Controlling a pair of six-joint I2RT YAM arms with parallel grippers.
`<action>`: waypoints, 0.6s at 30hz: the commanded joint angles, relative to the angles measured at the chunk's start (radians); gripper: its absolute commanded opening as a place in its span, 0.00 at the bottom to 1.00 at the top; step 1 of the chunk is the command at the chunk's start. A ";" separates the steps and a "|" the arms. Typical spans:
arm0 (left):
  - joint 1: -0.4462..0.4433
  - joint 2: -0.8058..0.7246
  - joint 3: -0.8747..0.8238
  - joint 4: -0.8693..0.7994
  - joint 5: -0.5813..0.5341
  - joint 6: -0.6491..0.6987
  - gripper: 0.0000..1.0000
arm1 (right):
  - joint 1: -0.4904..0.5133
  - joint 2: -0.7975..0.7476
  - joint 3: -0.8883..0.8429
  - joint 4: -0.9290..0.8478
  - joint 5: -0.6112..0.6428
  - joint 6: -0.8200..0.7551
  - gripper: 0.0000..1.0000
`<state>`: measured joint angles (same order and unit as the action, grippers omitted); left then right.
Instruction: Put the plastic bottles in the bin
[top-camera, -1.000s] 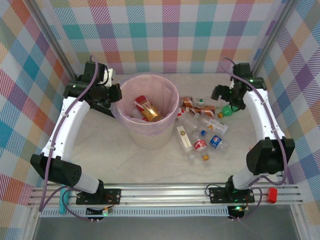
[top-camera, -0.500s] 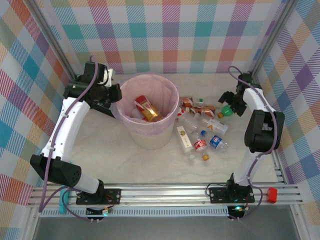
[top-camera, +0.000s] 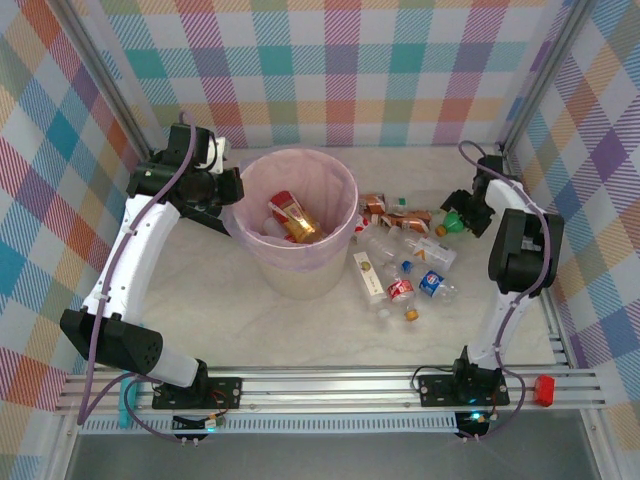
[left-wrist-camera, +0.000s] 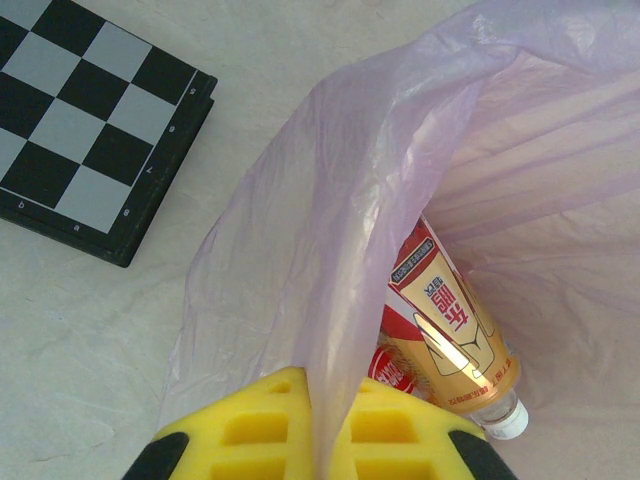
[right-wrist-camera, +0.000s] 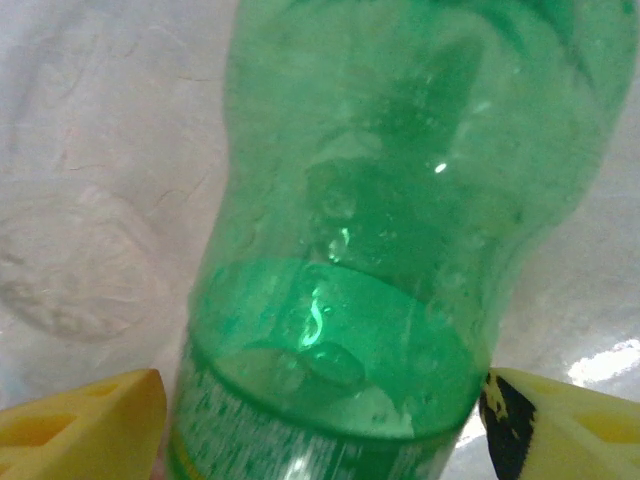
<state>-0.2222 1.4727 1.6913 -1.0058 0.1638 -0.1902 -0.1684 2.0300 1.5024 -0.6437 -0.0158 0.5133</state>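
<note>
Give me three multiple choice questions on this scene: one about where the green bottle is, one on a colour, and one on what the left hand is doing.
1. Where is the green bottle? A in a drawer; B between the fingers of the right hand; C on a shelf.
2. What colour is the bag lining the bin? A lilac; B black; C yellow.
3. The left hand is: A open over the table; B shut on the bag's edge; C holding a bottle.
Answers: B, yellow fingers flank it in the right wrist view; A, pale purple film drapes the rim; B, its fingers pinch the film.
</note>
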 joint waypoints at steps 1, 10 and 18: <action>-0.014 -0.005 -0.013 0.024 0.051 -0.023 0.00 | -0.016 0.013 -0.022 0.028 -0.007 0.019 0.79; -0.014 -0.008 -0.015 0.025 0.054 -0.025 0.00 | -0.032 -0.020 -0.057 0.046 -0.005 0.003 0.65; -0.014 -0.003 -0.018 0.037 0.071 -0.023 0.00 | -0.044 -0.057 -0.047 0.010 -0.022 -0.055 0.59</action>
<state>-0.2222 1.4727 1.6909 -1.0046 0.1665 -0.1898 -0.2035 2.0178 1.4528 -0.6067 -0.0200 0.4961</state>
